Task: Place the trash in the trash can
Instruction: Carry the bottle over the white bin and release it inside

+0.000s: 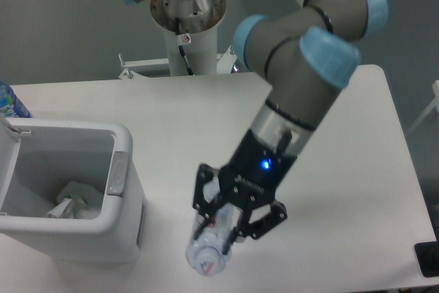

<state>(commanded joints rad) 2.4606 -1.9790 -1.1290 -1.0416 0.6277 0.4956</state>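
**Camera view: bottle in my claw, bin off to the side**

Camera shows my gripper [230, 221] closed around the crushed clear bottle [210, 252], lifted above the table [343, 169], cap end hanging toward the lens. The trash can [123, 169] stands well apart, with 1 crumpled cup [68, 204] lying inside. My worry is the grip: crushed plastic is slick and springy, and most of the bottle hangs below my fingers, so it could slide out or clip the thick rim when carried across.

Crushed clear plastic bottle [210, 250], cap toward camera, held aloft; crumpled white paper cup [72, 200] inside white-grey trash can [122, 173].
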